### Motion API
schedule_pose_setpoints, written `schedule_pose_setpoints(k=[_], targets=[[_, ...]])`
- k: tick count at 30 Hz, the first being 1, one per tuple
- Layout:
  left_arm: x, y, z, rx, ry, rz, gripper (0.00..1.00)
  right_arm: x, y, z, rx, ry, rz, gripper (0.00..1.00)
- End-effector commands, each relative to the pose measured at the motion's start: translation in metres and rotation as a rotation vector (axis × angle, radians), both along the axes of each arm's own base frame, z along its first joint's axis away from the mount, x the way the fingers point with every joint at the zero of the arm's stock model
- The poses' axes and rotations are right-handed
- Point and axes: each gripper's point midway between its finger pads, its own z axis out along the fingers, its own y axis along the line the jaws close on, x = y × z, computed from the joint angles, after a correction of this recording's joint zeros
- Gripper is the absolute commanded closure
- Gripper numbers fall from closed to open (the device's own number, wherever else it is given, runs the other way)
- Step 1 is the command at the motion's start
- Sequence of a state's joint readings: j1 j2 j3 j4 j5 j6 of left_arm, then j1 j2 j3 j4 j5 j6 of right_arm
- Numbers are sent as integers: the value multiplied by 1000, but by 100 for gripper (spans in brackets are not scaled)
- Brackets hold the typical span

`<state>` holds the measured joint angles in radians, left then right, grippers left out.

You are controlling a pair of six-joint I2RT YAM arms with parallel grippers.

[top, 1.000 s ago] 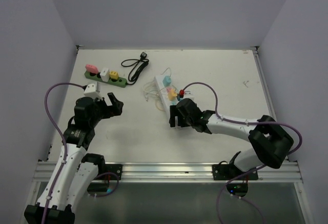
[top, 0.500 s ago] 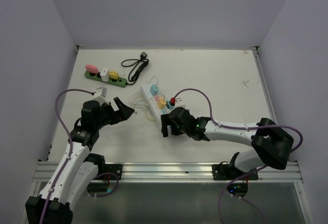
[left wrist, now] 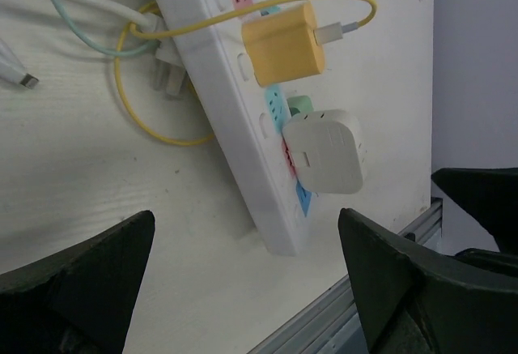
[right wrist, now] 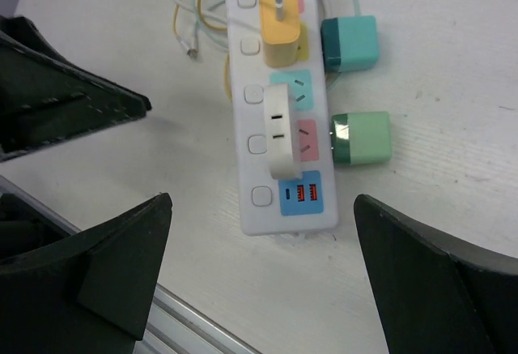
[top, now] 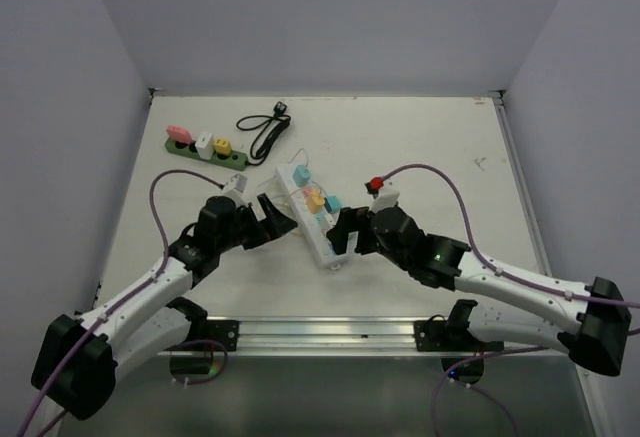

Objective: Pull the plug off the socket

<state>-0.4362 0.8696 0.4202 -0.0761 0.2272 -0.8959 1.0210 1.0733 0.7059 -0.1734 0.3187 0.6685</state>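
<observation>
- The white power strip [top: 312, 219] lies mid-counter toward the near edge, slanting far-left to near-right, with a white adapter [right wrist: 279, 131] plugged in at its near end.
- The left gripper [top: 275, 219] and right gripper [top: 343, 235], both spread wide, flank it; the right looks nearer.

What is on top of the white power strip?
A yellow charger and a white adapter sit plugged into the white power strip. The sockets under them are covered, so their pins cannot be seen.
</observation>
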Motion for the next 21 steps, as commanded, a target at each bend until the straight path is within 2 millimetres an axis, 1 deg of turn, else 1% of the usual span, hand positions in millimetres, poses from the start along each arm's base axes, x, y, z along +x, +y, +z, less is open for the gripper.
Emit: schedule_pose_setpoints(k=[1,2,3,4,5,6,7,8,9,10,12,13,15,19,21], targets=[[15,-29,17,-60,-65,28,0,6,-37,13,-17,-85,-119,1],[15,-36,7,-50,-35,27,1,6,-47,20,6,-115,-149,1],[18,-38,4,-39,-38,39,1,6,-54,24,20,-130,-169,1],[16,-48,4,-44,-43,21,2,4,-60,21,13,-137,-176,1],[17,-52,-7,-30,-14,21,4,3,-67,31,42,-162,-192,1],[19,-56,-8,-27,-14,22,5,2,-71,31,46,-166,-199,1],[21,-62,-7,-38,-26,14,7,2,-75,27,35,-173,-202,1],[24,-64,-13,-25,-15,22,8,0,-78,32,56,-187,-204,1],[25,-66,-15,-26,-14,23,9,-1,-81,31,55,-193,-206,1],[30,-68,-11,-32,-37,39,13,-2,-83,26,48,-191,-205,1],[36,-67,-16,-27,-36,67,17,-4,-86,28,59,-198,-202,1],[39,-69,-12,-37,-52,75,21,-5,-88,24,49,-197,-198,1],[45,-67,-14,-30,-53,101,23,-6,-89,23,49,-198,-197,1],[53,-68,-17,-25,-63,125,31,-7,-92,21,34,-207,-191,1],[55,-69,-22,-21,-53,129,32,-6,-91,21,32,-211,-189,1]])
